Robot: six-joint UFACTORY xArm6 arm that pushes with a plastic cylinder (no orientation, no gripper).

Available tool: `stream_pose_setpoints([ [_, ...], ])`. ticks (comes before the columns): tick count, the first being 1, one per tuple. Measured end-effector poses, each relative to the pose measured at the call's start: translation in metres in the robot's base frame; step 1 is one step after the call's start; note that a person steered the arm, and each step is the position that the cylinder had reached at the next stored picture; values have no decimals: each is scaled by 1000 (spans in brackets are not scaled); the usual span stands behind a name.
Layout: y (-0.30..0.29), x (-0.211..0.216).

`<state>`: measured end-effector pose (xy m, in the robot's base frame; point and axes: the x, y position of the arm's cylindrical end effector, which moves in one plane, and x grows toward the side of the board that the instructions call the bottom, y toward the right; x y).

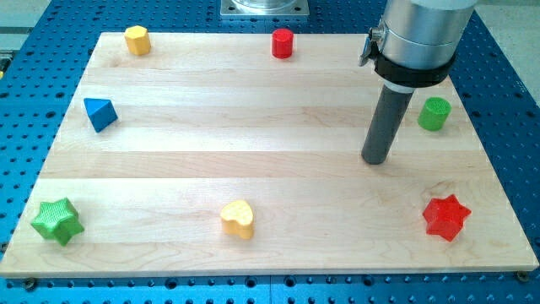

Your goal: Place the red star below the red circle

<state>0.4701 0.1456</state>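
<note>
My red star [445,217], bright with stubby points, lies flat at the tabletop's [253,143] lower right. My tip [375,160] rests above-left of it, apart; no jaws fitted. Red circle [282,43] sits top centre.

Red star [445,217], red circle [282,42], green star [57,221], yellow heart [239,219], blue triangle [99,113], pale wood board [253,127]

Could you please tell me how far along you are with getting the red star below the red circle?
Nothing looks done yet: the red star sits at the view's bottom right, far from the red circle at the top. My tip stands above-left of the star, apart from it. The whole push remains.
</note>
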Motion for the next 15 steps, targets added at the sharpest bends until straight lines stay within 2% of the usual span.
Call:
stream_pose_setpoints([
  [10, -15, 3],
  [11, -5, 7],
  [12, 87, 10],
  [13, 159, 53],
  [14, 141, 123],
  [15, 72, 130],
])
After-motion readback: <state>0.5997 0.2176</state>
